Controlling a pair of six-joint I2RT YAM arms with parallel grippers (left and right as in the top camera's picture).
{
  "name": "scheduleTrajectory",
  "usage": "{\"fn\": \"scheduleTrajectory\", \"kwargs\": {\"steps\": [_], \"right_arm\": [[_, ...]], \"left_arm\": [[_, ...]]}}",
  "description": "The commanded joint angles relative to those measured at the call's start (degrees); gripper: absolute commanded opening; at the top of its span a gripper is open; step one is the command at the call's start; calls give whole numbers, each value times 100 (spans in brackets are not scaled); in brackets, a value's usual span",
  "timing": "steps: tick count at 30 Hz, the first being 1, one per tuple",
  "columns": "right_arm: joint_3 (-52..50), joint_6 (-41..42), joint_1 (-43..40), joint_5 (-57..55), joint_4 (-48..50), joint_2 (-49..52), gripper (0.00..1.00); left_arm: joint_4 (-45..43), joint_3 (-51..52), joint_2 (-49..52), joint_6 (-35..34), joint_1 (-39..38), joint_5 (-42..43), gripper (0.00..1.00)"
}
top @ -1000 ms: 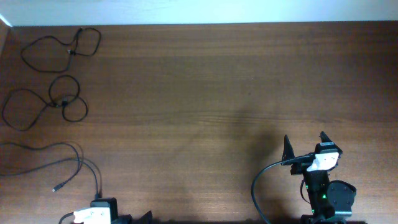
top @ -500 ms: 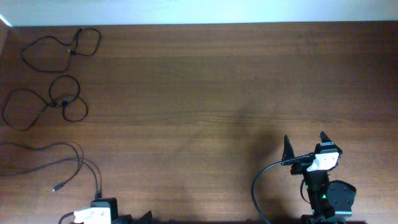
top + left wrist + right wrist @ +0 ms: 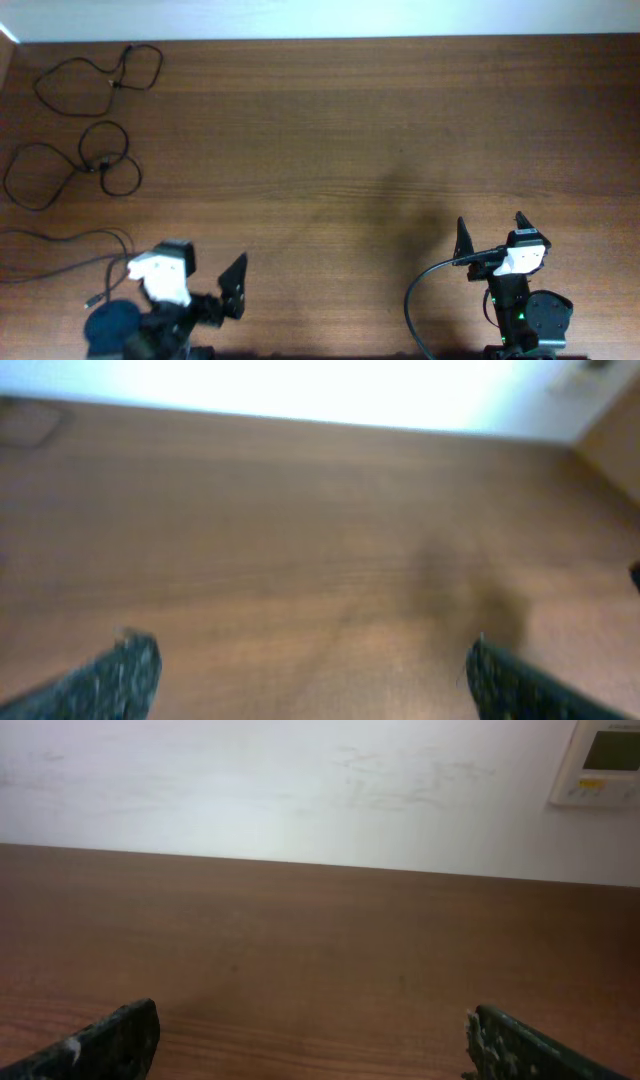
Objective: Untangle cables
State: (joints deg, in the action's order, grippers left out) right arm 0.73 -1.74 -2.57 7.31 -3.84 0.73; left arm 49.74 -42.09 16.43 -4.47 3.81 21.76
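We judged the cables (image 3: 104,165), looped along the left edge of the table (image 3: 350,120), light and limp, best pinched where strands cross, while our left gripper (image 3: 310,655) and right gripper (image 3: 491,222) both stood wide open, empty.

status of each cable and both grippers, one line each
top cable, loose loops, lying flat, not held
middle cable, looped over itself, lying flat, not held
lower cable, runs out of view at the left, not held
left gripper, open, empty
right gripper, open, empty
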Motion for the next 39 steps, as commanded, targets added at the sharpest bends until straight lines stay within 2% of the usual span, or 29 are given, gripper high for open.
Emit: {"fn": "scheduleTrajectory", "kwargs": {"steps": [1,5,10,16,21,32,34,38,39], "right_arm": [[-42,26,31,-48,-24,-52,98],[-42,26,31,-48,-24,-52,98],[-42,24,31,-48,-22,-52,98],[-42,24,31,-48,-24,-52,98],[-42,26,31,-48,-22,-52,98],[-42,24,31,-48,-24,-52,98],[-42,26,31,-48,-24,-52,98],[-42,24,31,-48,-24,-52,98],[-42,26,31,-48,-24,-52,98]], "left_arm": [[-1169,896,-258,28,-551,-7,99],[-2542,1786,-389,28,-793,-608,99],[-3998,2815,-817,28,-483,-1283,99],[-5060,3628,-1279,28,-39,-1329,99],[-5578,3956,-1394,26,107,-1805,99],[-5698,4162,-1613,28,85,-1969,99],[-5490,4162,-1613,33,39,-2024,99],[-4474,4162,-1613,55,-144,-2315,99],[-4516,4162,-1613,289,-238,-2328,99]]}}
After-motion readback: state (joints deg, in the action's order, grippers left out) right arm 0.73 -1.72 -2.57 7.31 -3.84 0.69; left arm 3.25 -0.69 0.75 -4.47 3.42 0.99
